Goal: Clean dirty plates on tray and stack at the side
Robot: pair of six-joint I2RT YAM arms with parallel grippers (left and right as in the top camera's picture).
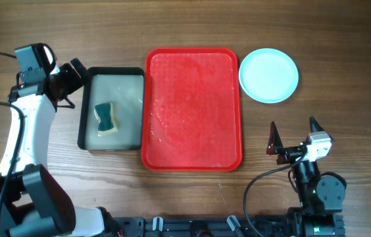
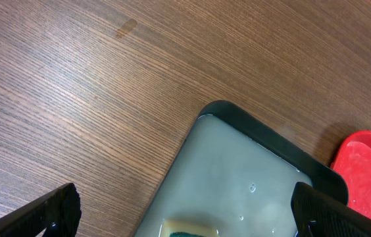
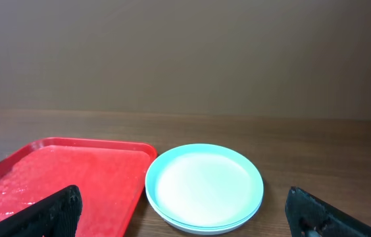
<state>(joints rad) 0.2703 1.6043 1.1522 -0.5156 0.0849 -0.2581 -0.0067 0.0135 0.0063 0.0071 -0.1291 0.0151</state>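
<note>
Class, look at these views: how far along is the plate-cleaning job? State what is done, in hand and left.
Done: the plates sit stacked on the table beside the red tray, which holds none. In hand: nothing; the left gripper and right gripper are open and empty, the sponge lying in the black tray of water. Left: seemingly nothing, though the stack's count is unclear.

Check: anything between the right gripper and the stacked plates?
Nothing visible. The right gripper, open, faces the plates across bare table. The red tray lies beside them, out of the path.
</note>
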